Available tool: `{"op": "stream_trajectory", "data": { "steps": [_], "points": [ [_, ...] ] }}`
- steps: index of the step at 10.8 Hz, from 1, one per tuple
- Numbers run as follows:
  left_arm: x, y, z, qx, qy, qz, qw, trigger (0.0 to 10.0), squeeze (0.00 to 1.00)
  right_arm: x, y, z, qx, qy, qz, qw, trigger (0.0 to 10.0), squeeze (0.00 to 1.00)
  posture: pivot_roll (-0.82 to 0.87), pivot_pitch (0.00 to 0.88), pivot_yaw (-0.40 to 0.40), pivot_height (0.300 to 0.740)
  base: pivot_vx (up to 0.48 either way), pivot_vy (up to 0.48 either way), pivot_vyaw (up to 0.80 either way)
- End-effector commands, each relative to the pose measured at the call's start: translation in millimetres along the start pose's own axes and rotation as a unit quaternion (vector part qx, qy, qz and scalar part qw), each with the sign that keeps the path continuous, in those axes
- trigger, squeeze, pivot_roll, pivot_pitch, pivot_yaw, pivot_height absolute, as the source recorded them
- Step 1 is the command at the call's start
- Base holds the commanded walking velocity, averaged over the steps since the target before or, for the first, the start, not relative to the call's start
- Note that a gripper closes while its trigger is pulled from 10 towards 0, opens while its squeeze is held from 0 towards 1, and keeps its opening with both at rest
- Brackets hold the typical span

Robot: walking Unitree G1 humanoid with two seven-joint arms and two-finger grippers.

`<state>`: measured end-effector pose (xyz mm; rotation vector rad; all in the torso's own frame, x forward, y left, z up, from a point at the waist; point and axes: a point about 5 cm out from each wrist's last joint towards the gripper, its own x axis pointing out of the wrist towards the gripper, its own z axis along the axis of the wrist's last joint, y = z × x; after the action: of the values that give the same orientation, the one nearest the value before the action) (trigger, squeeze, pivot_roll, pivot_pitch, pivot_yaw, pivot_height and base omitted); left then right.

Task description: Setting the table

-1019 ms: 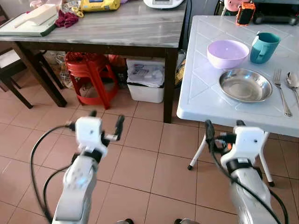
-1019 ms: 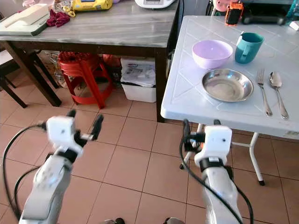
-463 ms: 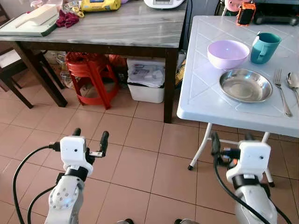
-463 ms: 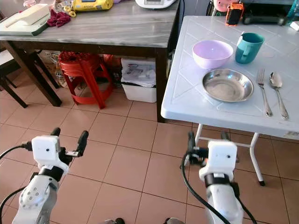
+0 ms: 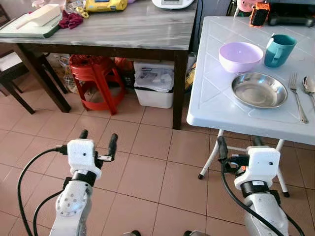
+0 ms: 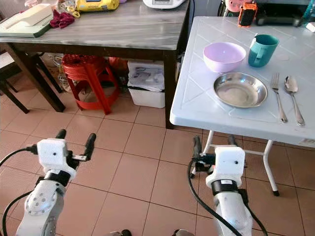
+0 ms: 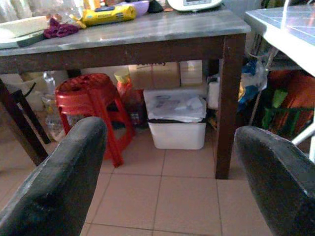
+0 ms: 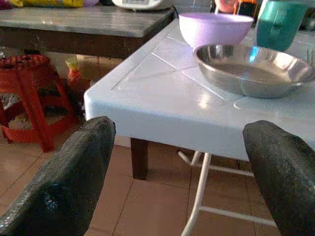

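White folding table (image 5: pixel 211 93) w/ steel plate (image 5: pixel 259 89), lilac bowl (image 5: pixel 240 56), teal mug (image 5: pixel 279 49), fork (image 5: pixel 297 96), spoon (image 5: pixel 310 87); right gripper (image 5: pixel 237 145) & left gripper (image 5: pixel 97 139) open, empty, low; risk: right arm dipping clips table edge, jolts setting.

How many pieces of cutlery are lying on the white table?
2: a fork just right of the steel plate, and a spoon beside it nearer the white table edge. More could lie beyond the frame.

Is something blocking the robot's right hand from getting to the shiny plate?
No, nothing. The right end effector sits open in front of the white table's near edge, higher than the table top, and the steel plate lies on top.
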<state>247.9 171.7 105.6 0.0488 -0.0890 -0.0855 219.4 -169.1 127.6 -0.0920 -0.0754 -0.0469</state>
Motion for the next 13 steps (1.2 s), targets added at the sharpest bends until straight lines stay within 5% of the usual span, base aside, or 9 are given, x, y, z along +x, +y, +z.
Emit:
{"op": "stream_trajectory", "data": {
  "steps": [1, 4, 13],
  "points": [
    [-2.4, 0.8, -5.2, 0.004, 0.015, -0.004, 1.000, 10.0, 0.00, -0.3, -0.4, -1.6, 0.008, 0.008, 0.001, 1.000, 10.0, 0.00, -0.06, 0.145, 0.085, 0.740, 0.000, 0.000, -0.59],
    [0.0, -2.8, -4.9, 0.000, 0.015, -0.012, 1.000, 10.0, 0.00, -0.6, 0.1, -0.9, 0.010, 0.006, 0.005, 1.000, 10.0, 0.00, -0.06, 0.146, 0.081, 0.740, 0.000, 0.000, -0.69],
    [-2.1, -5.4, -6.7, -0.001, 0.021, -0.023, 1.000, 10.0, 0.00, 1.1, 2.6, -1.1, 0.006, 0.008, 0.009, 1.000, 10.0, 0.00, -0.07, 0.162, 0.083, 0.740, 0.000, -0.288, 0.00]
  ]
}}
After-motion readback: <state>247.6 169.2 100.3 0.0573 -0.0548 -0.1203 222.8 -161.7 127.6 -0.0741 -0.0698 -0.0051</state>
